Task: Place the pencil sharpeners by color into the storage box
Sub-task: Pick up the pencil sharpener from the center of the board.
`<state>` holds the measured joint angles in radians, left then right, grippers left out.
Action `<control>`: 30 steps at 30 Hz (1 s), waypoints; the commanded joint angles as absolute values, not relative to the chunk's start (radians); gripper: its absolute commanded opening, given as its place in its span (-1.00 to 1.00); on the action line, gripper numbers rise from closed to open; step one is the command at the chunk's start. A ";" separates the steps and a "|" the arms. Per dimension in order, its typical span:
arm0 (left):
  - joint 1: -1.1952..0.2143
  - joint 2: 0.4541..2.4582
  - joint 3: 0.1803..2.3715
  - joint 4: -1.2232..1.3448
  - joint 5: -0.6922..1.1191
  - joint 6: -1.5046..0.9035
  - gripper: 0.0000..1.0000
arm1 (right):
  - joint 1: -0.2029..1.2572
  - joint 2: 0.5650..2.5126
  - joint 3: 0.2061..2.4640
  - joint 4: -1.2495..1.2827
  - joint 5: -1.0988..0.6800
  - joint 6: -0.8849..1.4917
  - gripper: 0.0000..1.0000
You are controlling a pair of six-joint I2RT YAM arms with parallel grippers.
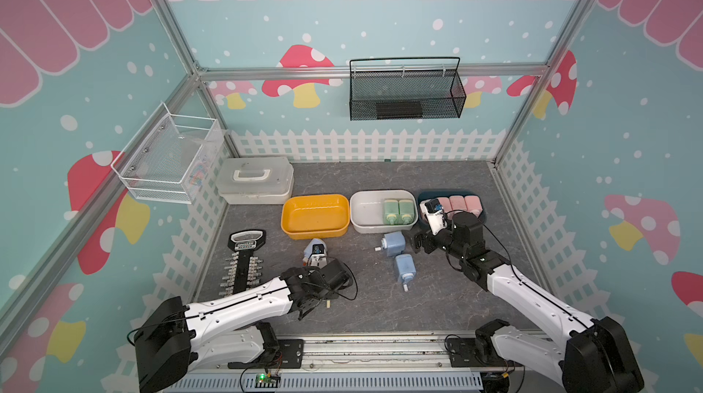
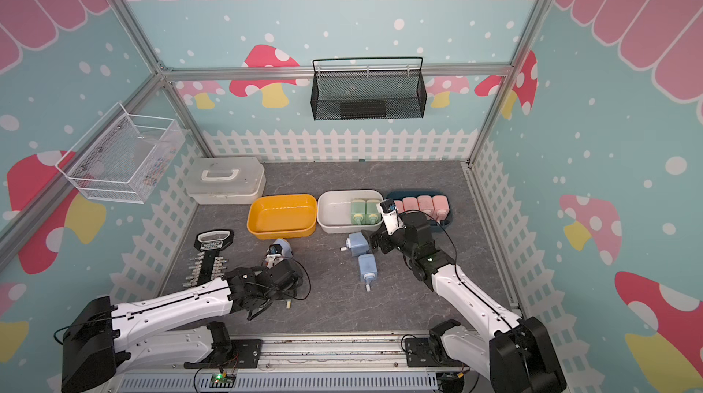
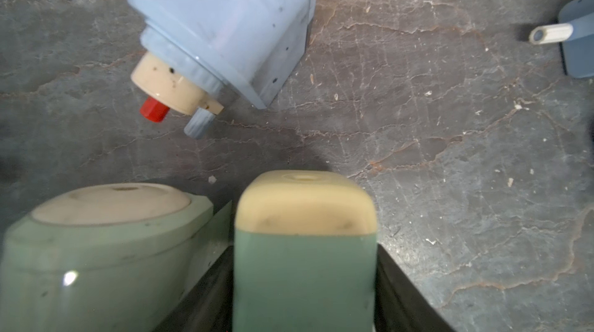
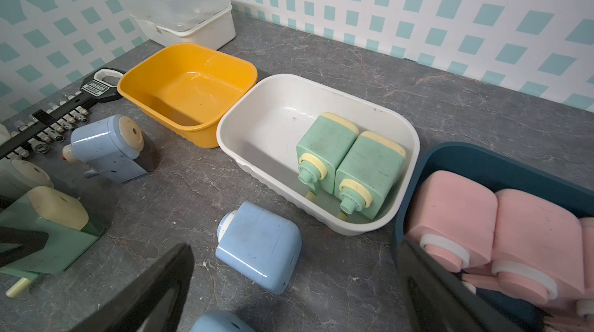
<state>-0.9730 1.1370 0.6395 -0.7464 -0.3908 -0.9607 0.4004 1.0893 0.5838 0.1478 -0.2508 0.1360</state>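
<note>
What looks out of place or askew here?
Nothing mis-sorted: two green sharpeners sit in the white tub, pink sharpeners in the dark blue tub. Loose blue sharpeners lie on the table at mixed angles.

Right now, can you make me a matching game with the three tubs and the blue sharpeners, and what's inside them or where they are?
Things:
1. yellow tub
2. white tub
3. dark blue tub
4. blue sharpeners

What goes with them:
A. holds pink sharpeners
B. lying loose on the table
C. holds nothing
D. holds two green sharpeners

Pairs: 1-C, 2-D, 3-A, 4-B
</note>
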 commanded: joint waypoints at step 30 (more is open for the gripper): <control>-0.944 1.116 0.744 -0.751 -0.332 -0.933 -1.00 | 0.403 1.083 0.607 0.132 -0.244 0.128 0.97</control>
<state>-0.9661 1.1400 0.7013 -0.7486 -0.3477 -0.9455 0.4004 1.0889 0.5838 0.1421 -0.2436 0.1352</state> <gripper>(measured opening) 0.526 0.986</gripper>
